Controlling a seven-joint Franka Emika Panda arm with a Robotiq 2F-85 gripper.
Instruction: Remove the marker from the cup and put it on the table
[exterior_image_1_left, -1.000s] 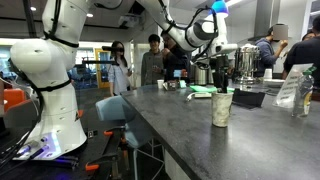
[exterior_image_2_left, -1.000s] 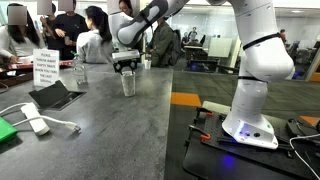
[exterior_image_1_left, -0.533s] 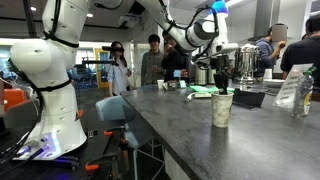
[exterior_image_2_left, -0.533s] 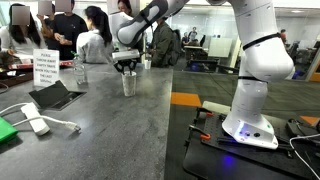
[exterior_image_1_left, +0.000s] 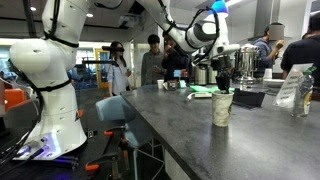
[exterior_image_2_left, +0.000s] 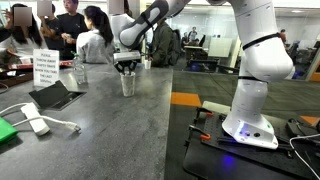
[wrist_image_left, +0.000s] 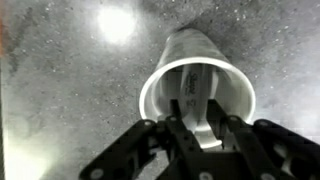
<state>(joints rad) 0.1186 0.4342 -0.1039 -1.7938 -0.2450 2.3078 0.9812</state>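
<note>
The claw (wrist_image_left: 205, 135) has dipped slightly toward the cup (wrist_image_left: 184, 47), half open and empty, poised over the marker (wrist_image_left: 196, 92) inside

The robot's black two-finger gripper (exterior_image_2_left: 126, 67) has come down a little over the last second. It now hangs just above the rim of the tall off-white paper cup (exterior_image_2_left: 127, 84) that stands on the dark grey counter (exterior_image_2_left: 110, 130). Most of that drop came in the first half second, and very little since. The white wrist above the cup has leaned slightly. The people (exterior_image_2_left: 20, 35) beyond the cup have shifted their stance a little.
</note>
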